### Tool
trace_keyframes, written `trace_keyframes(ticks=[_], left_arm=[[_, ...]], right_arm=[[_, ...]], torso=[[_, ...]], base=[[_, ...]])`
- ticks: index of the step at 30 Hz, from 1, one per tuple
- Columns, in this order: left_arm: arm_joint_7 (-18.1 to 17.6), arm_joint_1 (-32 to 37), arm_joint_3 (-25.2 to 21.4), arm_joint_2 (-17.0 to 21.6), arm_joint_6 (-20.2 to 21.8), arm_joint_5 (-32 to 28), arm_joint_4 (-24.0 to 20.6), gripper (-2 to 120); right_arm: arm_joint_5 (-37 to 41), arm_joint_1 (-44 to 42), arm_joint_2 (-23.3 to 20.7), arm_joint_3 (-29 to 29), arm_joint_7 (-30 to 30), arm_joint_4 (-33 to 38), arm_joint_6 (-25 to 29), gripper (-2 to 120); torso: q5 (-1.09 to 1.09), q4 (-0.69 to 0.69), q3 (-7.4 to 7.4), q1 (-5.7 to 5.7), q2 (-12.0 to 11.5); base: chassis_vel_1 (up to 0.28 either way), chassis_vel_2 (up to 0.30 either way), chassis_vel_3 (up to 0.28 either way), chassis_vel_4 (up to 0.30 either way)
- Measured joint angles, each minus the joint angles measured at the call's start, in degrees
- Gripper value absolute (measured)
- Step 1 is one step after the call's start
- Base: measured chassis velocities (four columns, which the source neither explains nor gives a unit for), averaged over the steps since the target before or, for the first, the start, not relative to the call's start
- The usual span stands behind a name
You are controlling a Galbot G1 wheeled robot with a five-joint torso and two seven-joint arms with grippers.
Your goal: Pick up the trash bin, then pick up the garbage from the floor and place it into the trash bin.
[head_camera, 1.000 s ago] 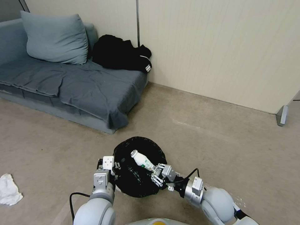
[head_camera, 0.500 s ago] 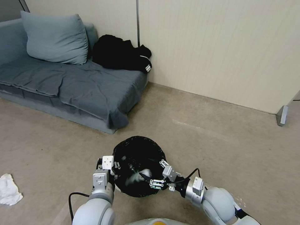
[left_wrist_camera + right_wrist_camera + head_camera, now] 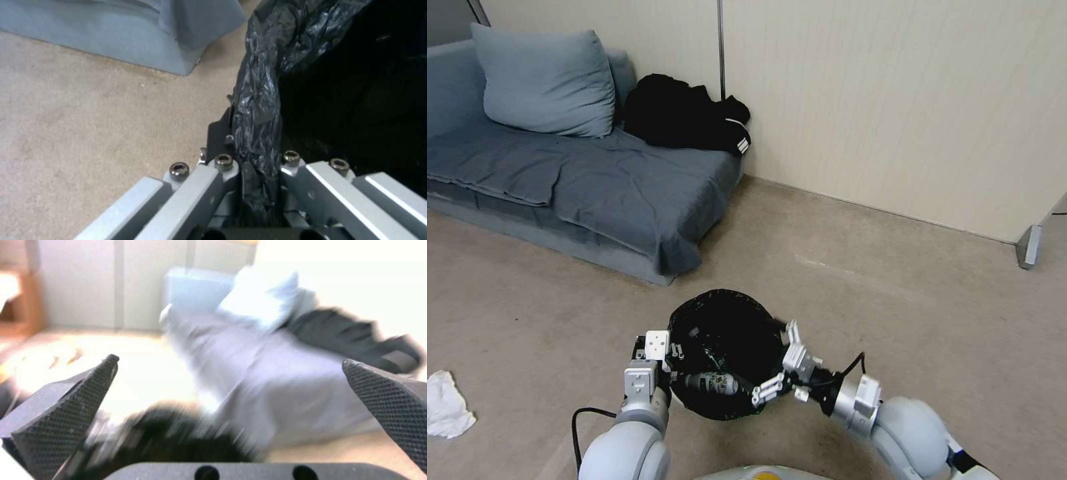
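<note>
- The trash bin [image 3: 725, 353] shows glossy black, crinkled liner all over its mouth and rim.
- A small plastic bottle [image 3: 712, 383] inside it is pale with a dark green-and-white label.
- The crumpled tissue [image 3: 446, 405] is white on the beige floor [image 3: 894, 287].
- The sofa [image 3: 594, 187] and its pillow [image 3: 544, 81] are slate blue-grey; the clothing [image 3: 684, 115] on it is black with a white patch.
- The right pincer [image 3: 231, 400] has dark grey, cross-hatched pads [image 3: 84, 400].

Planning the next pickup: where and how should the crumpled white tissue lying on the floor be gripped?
Probably from straight above, pinching the raised crumpled middle of the tissue. It lies low and spread on the bare floor with nothing crowding it, so a side approach would likely just push it. The right gripper is open beside the trash bin and free; the left gripper is clamped on the bin's lined rim.
</note>
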Motion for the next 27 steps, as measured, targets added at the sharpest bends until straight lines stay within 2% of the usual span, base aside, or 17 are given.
trace_keyframes(ticks=[1, 2, 5, 6, 8, 12, 15, 27], left_arm=[[0.2, 0.1, 0.0, 0.0, -0.3, 0.0, 0.0, 1], [0.2, 0.1, 0.0, 0.0, -0.3, 0.0, 0.0, 1], [0.3, 0.1, -0.3, 0.1, -0.6, 0.0, 0.0, 1], [0.3, 0.1, -0.3, 0.1, -0.6, 0.0, 0.0, 1], [0.3, 0.0, -0.5, 0.3, -0.7, 0.0, 0.0, 1], [0.3, 0.3, -0.8, 0.6, -0.7, -0.3, -0.4, 1], [0.3, 0.4, -1.2, 0.8, -0.7, -0.7, -0.8, 1], [-0.2, 0.8, -2.4, 1.3, -0.6, -2.0, -2.2, 1]], right_arm=[[-1.3, -1.3, 1.9, 0.9, 3.5, 2.1, 0.7, 114], [-1.3, -1.3, 1.9, 0.9, 3.5, 2.1, 0.7, 114], [-4.8, -5.9, 5.4, 2.0, 12.1, 5.4, 1.0, 114], [-4.8, -5.9, 5.4, 2.0, 12.1, 5.4, 1.0, 114], [-6.5, -8.7, 6.7, 2.1, 17.4, 6.3, 0.6, 111], [-7.9, -10.6, 7.3, 2.8, 21.2, 6.4, 0.4, 104], [-8.0, -10.9, 7.5, 3.4, 22.1, 6.3, -0.1, 100], [-8.1, -11.7, 9.6, 5.8, 23.6, 3.0, 1.1, 100]], torso=[[0.01, -0.01, 0.0, 0.0, 0.0], [0.01, -0.01, 0.0, 0.0, 0.0], [0.01, -0.02, 0.0, 0.0, 0.0], [0.01, -0.02, 0.0, 0.0, 0.0], [0.0, -0.02, 0.0, 0.0, 0.0], [0.01, -0.01, 0.0, 0.0, 0.0], [0.01, -0.01, 0.0, 0.0, 0.0], [0.01, -0.01, 0.0, 0.0, 0.0]], base=[[0.0, 0.0, 0.0, 0.0], [0.0, 0.0, 0.0, 0.0], [0.0, 0.0, 0.0, 0.0], [0.0, 0.0, 0.0, 0.0], [0.0, 0.0, 0.0, 0.0], [0.0, 0.0, 0.0, 0.0], [0.0, 0.0, 0.0, 0.0], [0.0, 0.0, 0.0, 0.0]])
